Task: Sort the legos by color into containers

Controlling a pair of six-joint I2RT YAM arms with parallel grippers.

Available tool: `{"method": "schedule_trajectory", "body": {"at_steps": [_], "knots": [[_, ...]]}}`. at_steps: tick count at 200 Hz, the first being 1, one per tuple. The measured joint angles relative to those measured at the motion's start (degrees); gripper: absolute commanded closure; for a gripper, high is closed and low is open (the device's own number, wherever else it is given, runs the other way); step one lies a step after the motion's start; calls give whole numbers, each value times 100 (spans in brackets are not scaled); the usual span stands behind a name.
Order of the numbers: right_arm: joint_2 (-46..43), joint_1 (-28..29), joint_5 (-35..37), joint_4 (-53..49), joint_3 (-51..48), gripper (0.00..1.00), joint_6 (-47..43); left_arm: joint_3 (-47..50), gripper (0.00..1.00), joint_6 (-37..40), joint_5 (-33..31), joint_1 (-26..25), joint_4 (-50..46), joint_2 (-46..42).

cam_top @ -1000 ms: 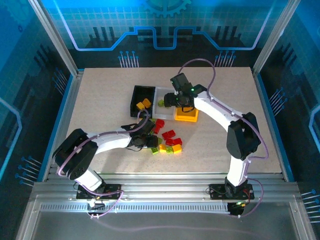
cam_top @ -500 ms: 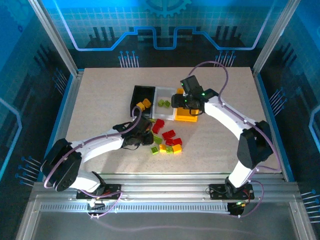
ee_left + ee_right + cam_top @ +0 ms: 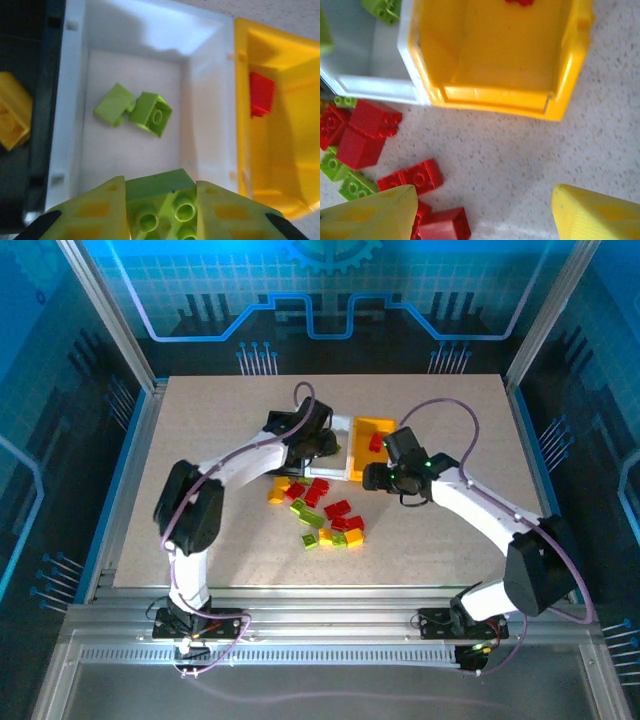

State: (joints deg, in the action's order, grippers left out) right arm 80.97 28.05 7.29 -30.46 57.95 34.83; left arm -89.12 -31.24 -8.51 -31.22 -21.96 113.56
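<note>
Your left pincer (image 3: 160, 222) is clamped narrow on a lime green brick (image 3: 159, 192), over the white bin (image 3: 207, 120), where two lime bricks (image 3: 150, 114) lie. Next bin toward the table's left edge, the black bin (image 3: 47, 100), has a yellow brick (image 3: 12, 117). Toward the right edge, the yellow bin (image 3: 295, 150) has a red brick (image 3: 261, 94). Your right pincer (image 3: 485, 210) is wide, empty, over bare table to the right of the loose red bricks (image 3: 367, 132), just nearside of the yellow bin.

Speckled beige table (image 3: 480, 420), matte and flat. Behind it, a glowing blue wall (image 3: 180, 290) with circuit lines and a gear emblem (image 3: 335, 252). Ribbed metal rails (image 3: 330, 625) along the near edge; slanted metal posts (image 3: 105, 310) at both sides.
</note>
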Motion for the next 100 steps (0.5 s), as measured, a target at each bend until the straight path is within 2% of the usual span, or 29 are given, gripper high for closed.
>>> {"method": "schedule_trajectory", "body": {"at_steps": [29, 45, 100], "knots": [[-387, 2, -186, 15, -507, 26, 35, -673, 61, 33, -94, 17, -234, 669], [-481, 42, -297, -7, -673, 25, 35, -918, 47, 81, -90, 15, -330, 879], [-501, 551, -688, 17, -973, 19, 9, -933, 13, -20, 87, -33, -348, 743]]}}
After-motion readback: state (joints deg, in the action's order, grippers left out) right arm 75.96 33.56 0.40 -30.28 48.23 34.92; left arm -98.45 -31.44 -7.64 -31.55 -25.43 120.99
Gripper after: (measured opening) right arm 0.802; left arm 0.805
